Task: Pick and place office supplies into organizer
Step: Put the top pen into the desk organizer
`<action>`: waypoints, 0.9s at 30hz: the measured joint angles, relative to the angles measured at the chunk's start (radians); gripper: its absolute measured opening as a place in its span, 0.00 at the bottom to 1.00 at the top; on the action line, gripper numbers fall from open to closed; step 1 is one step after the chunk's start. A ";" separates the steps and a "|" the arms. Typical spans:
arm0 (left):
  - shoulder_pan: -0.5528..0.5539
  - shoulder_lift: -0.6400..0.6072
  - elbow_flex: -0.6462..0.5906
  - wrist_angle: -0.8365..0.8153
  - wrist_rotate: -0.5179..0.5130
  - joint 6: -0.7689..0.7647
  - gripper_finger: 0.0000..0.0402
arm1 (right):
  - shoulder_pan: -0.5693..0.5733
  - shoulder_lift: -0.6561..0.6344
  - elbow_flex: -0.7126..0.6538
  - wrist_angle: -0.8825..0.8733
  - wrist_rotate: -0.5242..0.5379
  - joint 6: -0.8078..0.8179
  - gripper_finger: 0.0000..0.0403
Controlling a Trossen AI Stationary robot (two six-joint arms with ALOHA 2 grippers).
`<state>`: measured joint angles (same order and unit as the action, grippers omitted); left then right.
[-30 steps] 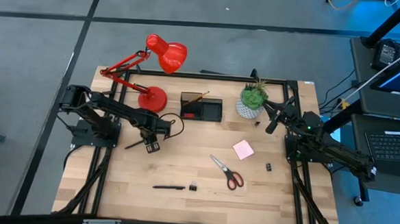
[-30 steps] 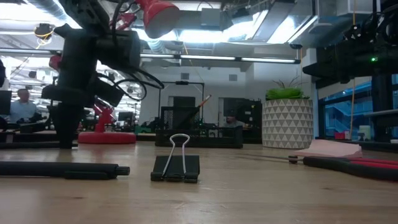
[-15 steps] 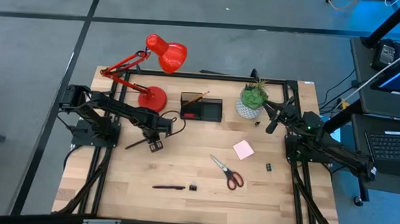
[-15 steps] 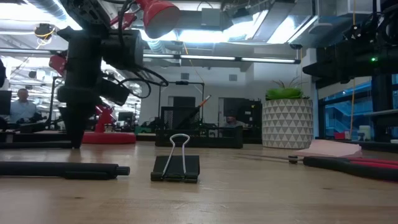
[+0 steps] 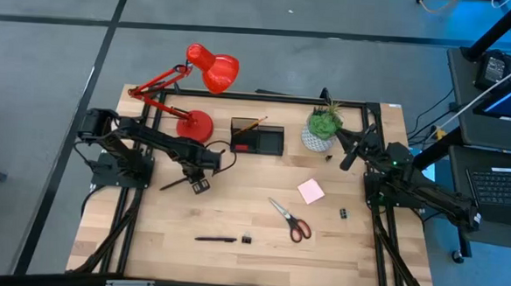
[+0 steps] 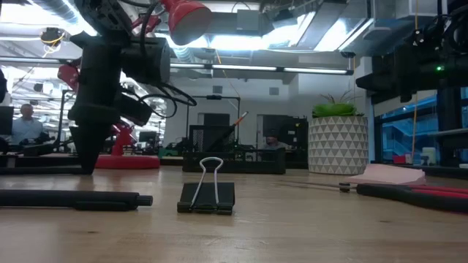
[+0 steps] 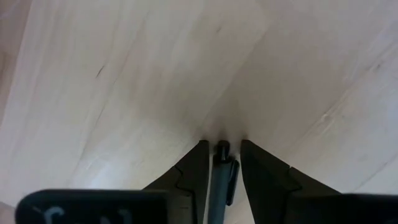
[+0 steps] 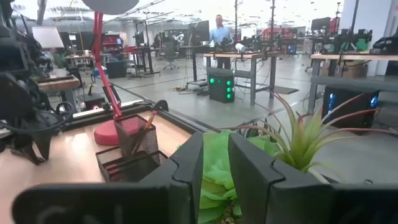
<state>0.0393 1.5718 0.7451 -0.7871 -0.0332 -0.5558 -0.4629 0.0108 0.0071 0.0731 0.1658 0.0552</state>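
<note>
L gripper [image 7: 220, 163] jaws closing on black pen [image 7: 219, 180] on table [image 5: 234, 212].

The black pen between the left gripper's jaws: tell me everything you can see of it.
The slim black pen, with a clip along its side, sits between the left gripper's two dark fingers, its tip against the pale wooden table. From above it lies slanted, sticking out left of the gripper, just in front of the red desk lamp's round base.

Low view: a black binder clip [image 6: 207, 191] stands in the foreground of the bench [image 6: 292, 234], with a black pen [image 6: 73, 199] lying to its left. Behind, the left hand [image 6: 88, 157] points down at the bench beside the red lamp base [image 6: 126, 161]; the organizer [image 6: 234, 157] and white plant pot [image 6: 337, 145] stand farther back.
</note>
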 joint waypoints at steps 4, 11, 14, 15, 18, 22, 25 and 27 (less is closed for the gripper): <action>-0.009 0.017 0.003 -0.002 -0.002 0.050 0.21 | 0.000 0.000 0.000 0.000 0.000 0.022 0.20; -0.012 0.018 0.002 -0.009 0.012 0.054 0.19 | 0.000 0.000 0.000 0.005 0.000 0.022 0.20; -0.011 0.019 0.002 -0.015 0.023 0.053 0.18 | 0.000 0.000 0.000 0.005 0.000 0.021 0.20; -0.011 0.019 0.002 -0.018 0.025 0.052 0.18 | 0.000 0.000 0.000 0.005 0.000 0.021 0.20; -0.011 0.020 0.002 -0.021 0.040 0.046 0.17 | 0.000 0.000 0.000 0.005 0.000 0.020 0.20; -0.011 0.021 0.002 -0.027 0.048 0.046 0.16 | 0.000 0.000 0.000 0.005 0.000 0.020 0.20; -0.011 0.021 0.002 -0.030 0.052 0.046 0.16 | 0.000 0.000 0.000 0.005 0.000 0.020 0.20; -0.011 0.021 0.002 -0.034 0.052 0.052 0.15 | 0.000 0.000 0.000 0.005 0.000 0.019 0.20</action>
<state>0.0280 1.5925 0.7471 -0.8208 0.0193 -0.5037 -0.4625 0.0109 0.0069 0.0776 0.1658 0.0746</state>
